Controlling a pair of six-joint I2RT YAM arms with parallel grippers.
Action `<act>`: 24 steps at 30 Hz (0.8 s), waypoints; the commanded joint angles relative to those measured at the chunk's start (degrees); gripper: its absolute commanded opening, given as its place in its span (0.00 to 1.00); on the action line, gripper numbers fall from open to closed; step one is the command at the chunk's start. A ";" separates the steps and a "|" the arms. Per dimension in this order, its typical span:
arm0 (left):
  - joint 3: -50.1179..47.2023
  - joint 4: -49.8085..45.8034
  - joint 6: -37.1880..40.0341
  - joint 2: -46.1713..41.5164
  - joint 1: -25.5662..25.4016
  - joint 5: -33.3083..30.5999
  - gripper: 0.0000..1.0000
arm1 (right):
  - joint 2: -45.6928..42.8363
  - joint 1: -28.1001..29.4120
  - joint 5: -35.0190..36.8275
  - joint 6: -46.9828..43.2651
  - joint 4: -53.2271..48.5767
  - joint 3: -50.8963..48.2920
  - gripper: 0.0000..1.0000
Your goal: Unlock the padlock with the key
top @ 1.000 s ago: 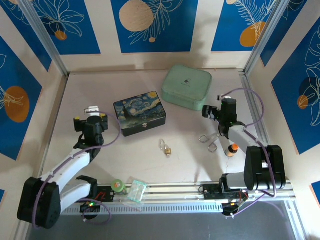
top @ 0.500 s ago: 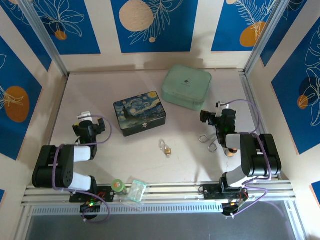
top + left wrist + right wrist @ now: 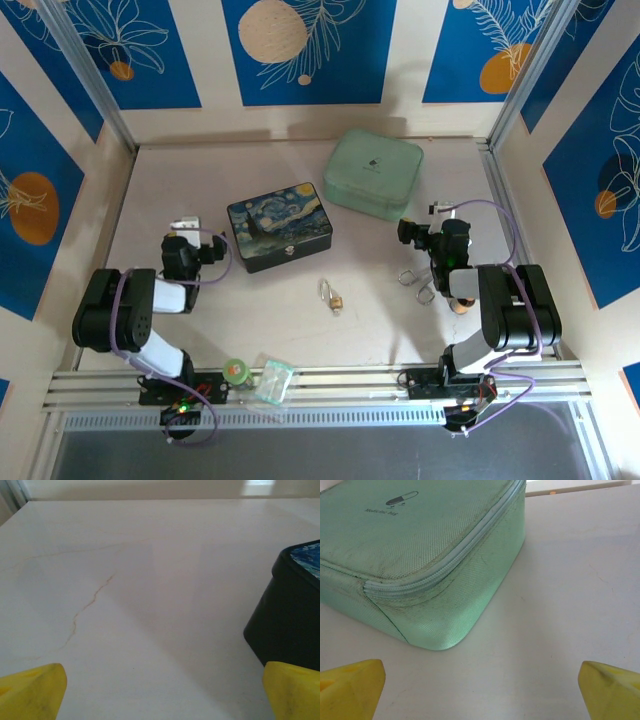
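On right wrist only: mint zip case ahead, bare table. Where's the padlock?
Observer: Top view has it. The padlock lies loose on the table, nearer the near edge than the painted tin, just off the tin's near right corner.
Operator: Left pincer doing anything?
Observer: Yes, moving. The left pincer is open and empty, low over the table, with the painted tin on its right side.
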 commanded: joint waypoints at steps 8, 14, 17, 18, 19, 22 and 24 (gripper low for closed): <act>1.99 0.72 2.79 0.25 -3.97 -9.15 1.00 | 0.05 0.41 0.90 -1.11 1.87 -0.35 0.99; 1.87 1.03 3.10 0.30 -4.14 -9.30 1.00 | 0.04 0.11 0.46 -0.96 1.89 -0.35 0.99; 1.87 1.11 3.05 0.22 -4.15 -9.32 1.00 | 0.05 0.14 0.46 -0.96 1.78 -0.33 0.99; 1.87 1.03 3.05 0.22 -4.17 -9.25 1.00 | 0.26 -0.39 -0.49 -0.54 1.22 0.18 0.99; 1.87 1.05 3.05 0.23 -4.18 -9.24 1.00 | 0.07 -0.84 -1.50 -0.46 0.50 0.36 0.99; 1.78 1.06 3.05 0.21 -4.17 -9.23 1.00 | 0.14 -0.64 -1.30 -0.65 0.97 0.11 0.99; 1.82 1.11 3.05 0.21 -4.15 -9.15 1.00 | -0.11 0.04 -0.66 -1.23 1.47 -0.19 0.99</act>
